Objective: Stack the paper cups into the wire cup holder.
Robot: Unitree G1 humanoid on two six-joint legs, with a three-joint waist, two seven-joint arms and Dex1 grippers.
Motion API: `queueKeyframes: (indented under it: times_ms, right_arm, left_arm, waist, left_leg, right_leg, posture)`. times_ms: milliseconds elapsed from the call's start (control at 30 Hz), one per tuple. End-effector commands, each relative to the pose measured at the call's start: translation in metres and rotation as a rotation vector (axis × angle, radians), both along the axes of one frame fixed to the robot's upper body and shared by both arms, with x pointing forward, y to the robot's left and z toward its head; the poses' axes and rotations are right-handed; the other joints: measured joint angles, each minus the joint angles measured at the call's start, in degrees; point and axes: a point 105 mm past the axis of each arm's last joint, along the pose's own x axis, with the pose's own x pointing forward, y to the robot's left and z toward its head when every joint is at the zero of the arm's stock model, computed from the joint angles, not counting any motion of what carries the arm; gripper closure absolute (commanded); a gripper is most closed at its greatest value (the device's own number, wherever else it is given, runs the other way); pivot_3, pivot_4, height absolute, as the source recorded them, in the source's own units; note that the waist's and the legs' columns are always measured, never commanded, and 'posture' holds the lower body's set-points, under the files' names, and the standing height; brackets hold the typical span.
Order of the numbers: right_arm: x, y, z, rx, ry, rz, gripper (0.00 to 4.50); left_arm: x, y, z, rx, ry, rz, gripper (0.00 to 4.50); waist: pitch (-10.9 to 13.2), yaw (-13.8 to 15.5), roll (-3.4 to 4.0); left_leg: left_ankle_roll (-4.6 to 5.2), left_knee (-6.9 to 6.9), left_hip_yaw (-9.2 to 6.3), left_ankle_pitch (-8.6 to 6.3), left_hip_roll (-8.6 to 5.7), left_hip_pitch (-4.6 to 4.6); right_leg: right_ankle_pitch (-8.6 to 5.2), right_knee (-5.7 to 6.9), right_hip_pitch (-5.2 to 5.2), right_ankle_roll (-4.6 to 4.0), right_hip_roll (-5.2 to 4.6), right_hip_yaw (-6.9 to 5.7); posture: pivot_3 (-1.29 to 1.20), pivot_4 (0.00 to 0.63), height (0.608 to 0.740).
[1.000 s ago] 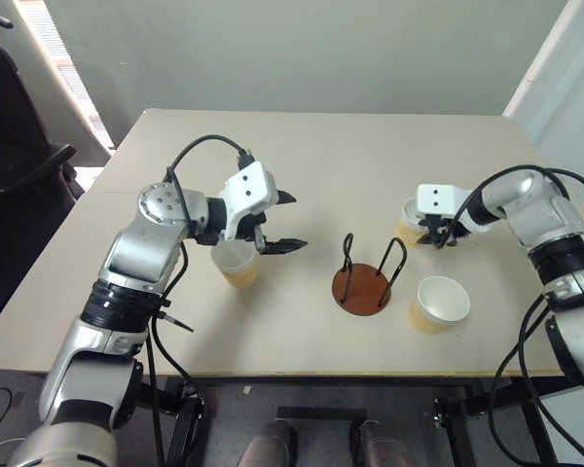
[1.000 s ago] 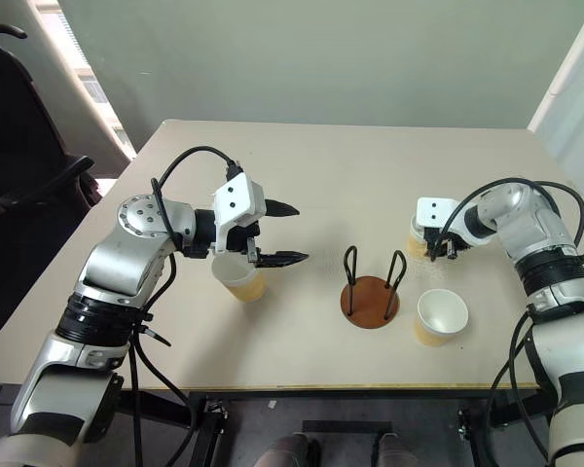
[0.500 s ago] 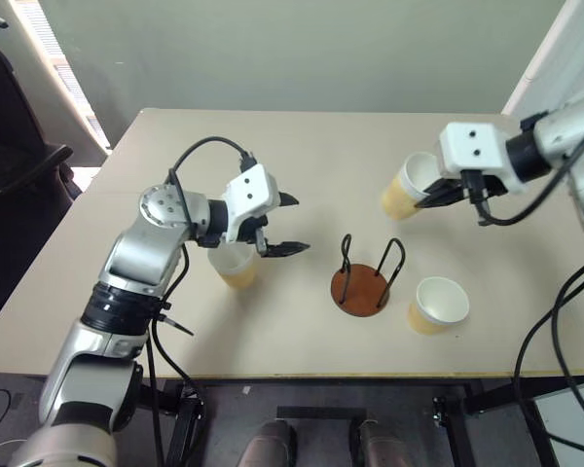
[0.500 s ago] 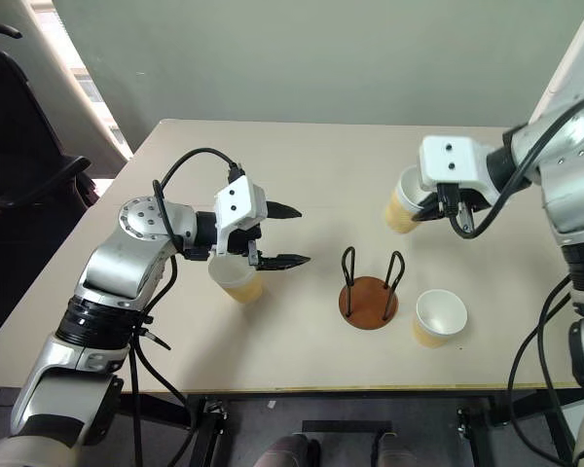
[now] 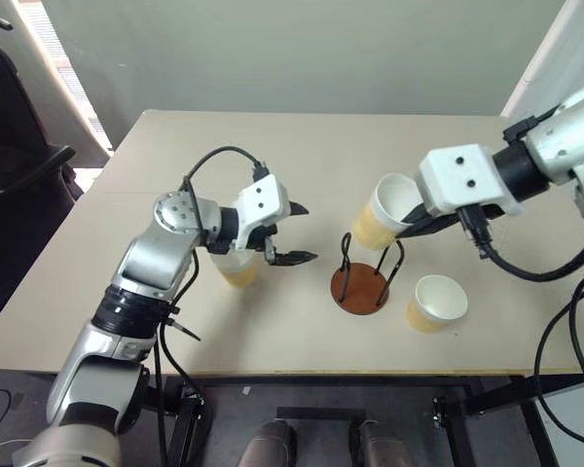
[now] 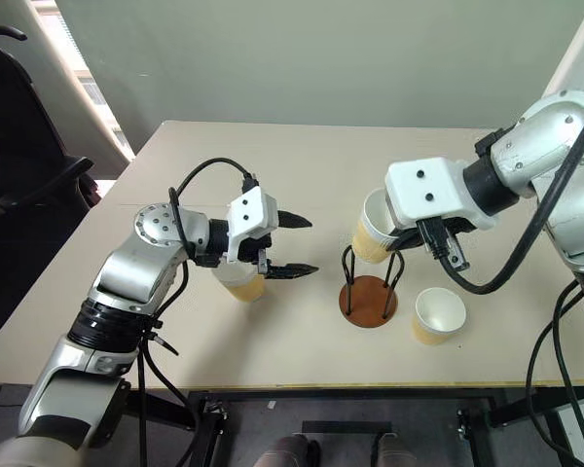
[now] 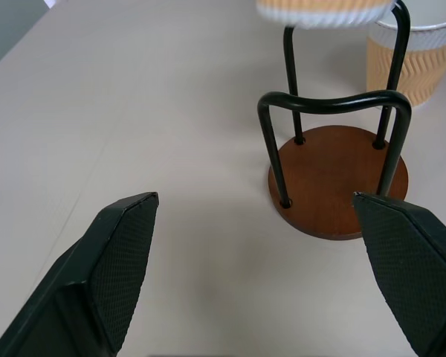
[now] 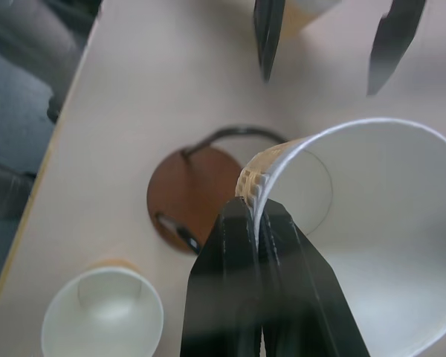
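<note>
While pinched shut on the rim wall of one paper cup, right gripper jaws carry it tilted, mouth facing up and toward the robot's right, bottom pointing down toward the wire cup holder. Hangs just above and slightly behind the holder's two black loops, so needs righting upright and lowering between them. Left gripper jaws spread wide, holding nothing, poised over bare table just past a second cup. Third cup upright just beside the holder, nearer the right arm.
</note>
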Motion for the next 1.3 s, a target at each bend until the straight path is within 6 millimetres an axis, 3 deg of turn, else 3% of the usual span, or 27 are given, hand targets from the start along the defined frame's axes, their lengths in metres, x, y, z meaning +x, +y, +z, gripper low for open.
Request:
queueKeyframes:
  times_ms: [33,167,233,500,633,733,900,1300]
  right_arm:
    - [0.000,-0.006,-0.003,-0.043,-0.031,0.012,4.47]
    - [0.005,-0.006,-0.014,-0.076,-0.035,0.025,4.47]
    - [0.005,-0.003,-0.016,-0.075,-0.029,0.037,4.09]
    - [0.011,0.007,-0.008,0.014,-0.057,0.020,1.46]
    - [0.011,0.003,0.006,0.130,-0.030,-0.056,1.46]
    - [0.000,0.005,0.016,0.245,0.059,-0.085,1.46]
    - [-0.017,0.008,0.029,0.359,0.176,-0.095,1.46]
    - [-0.018,0.013,0.032,0.398,0.210,-0.095,1.46]
  left_arm:
    - [-0.003,-0.002,0.012,-0.003,-0.053,-0.017,0.00]
    - [-0.003,-0.001,0.011,-0.001,-0.055,-0.008,0.00]
    - [-0.004,-0.001,0.011,-0.001,-0.055,-0.007,0.00]
    - [-0.005,0.004,0.020,0.016,-0.105,0.015,0.00]
    - [-0.016,0.016,0.040,0.077,-0.179,0.041,0.00]
    - [-0.023,0.031,0.044,0.153,-0.173,0.089,0.00]
    - [-0.031,0.060,0.021,0.368,-0.120,0.179,0.00]
    - [-0.024,0.084,-0.009,0.545,-0.084,0.274,0.00]
  waist:
    - [0.0,0.0,0.00]
    - [0.0,0.0,0.00]
    - [0.0,0.0,0.00]
    - [0.0,0.0,0.00]
    - [0.0,-0.1,-0.01]
    - [0.0,-0.1,-0.01]
    - [0.0,-0.3,0.00]
    - [0.0,-0.4,0.00]
  left_leg:
    - [-0.01,0.00,0.00,0.00,0.00,0.00]
    - [0.00,0.01,0.02,-0.01,0.00,-0.01]
    - [0.01,0.02,0.02,-0.01,0.00,-0.02]
    - [0.03,0.03,0.01,0.00,0.00,-0.01]
    - [0.02,0.02,0.02,0.01,0.00,-0.02]
    - [-0.04,-0.01,0.02,0.05,0.00,-0.02]
    - [-0.14,-0.06,0.01,0.10,-0.01,0.01]
    - [-0.15,-0.15,-0.12,0.09,-0.01,0.04]
  right_leg:
    - [0.01,-0.01,0.00,0.01,0.00,0.00]
    - [0.12,-0.05,0.01,0.21,0.00,0.01]
    - [0.19,-0.06,0.00,0.32,0.00,0.01]
    - [0.16,-0.05,0.01,0.27,0.00,0.01]
    - [0.14,-0.06,0.00,0.22,0.01,0.01]
    - [0.01,-0.10,0.00,0.02,0.04,0.01]
    - [-0.10,-0.10,-0.01,-0.11,0.07,0.05]
    - [-0.19,0.06,-0.10,-0.30,0.07,0.02]
  posture:
    - [0.00,0.150,0.740]
    - [0.00,0.150,0.740]
    - [0.00,0.150,0.740]
    - [0.00,0.150,0.740]
    - [0.00,0.150,0.740]
    - [0.00,0.150,0.740]
    - [0.00,0.150,0.740]
    - [0.00,0.150,0.740]
